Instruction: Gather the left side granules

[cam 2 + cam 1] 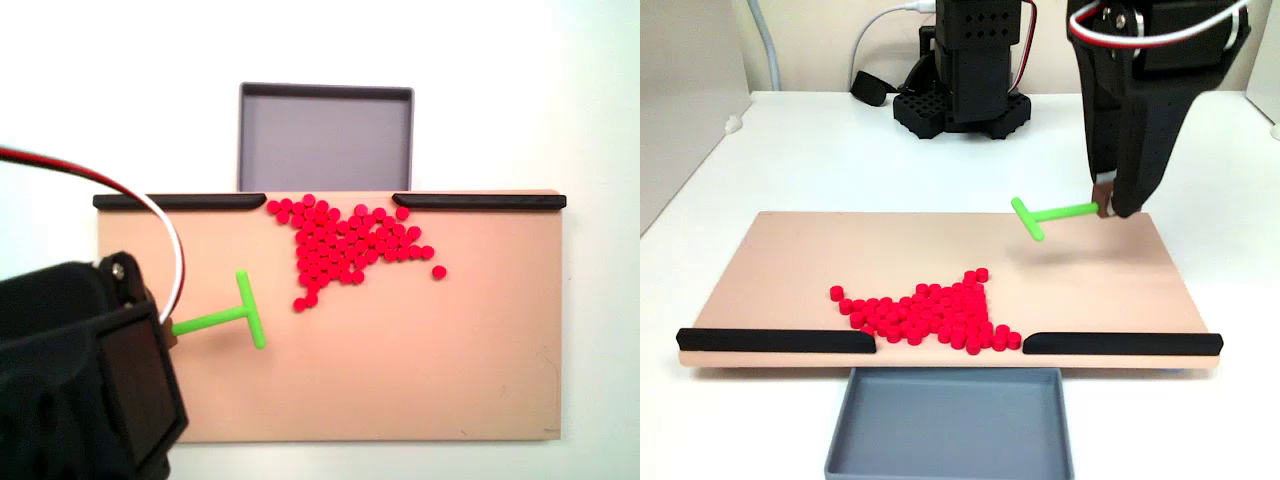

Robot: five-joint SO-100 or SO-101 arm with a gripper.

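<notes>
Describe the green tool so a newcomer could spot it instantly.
Find the tan board on the white table. The gripper holds the green tool by its stem above the board's bare area, away from the red granules. It's the one T-shaped, green thing.

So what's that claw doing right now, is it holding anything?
Gripper: shut on the stem of the green T-shaped tool, holding it above the board, away from the red granules.

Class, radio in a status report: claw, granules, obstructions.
Claw shut on green T-tool, lifted above board. Granules heaped at gap between black strips. Path unobstructed.
</notes>
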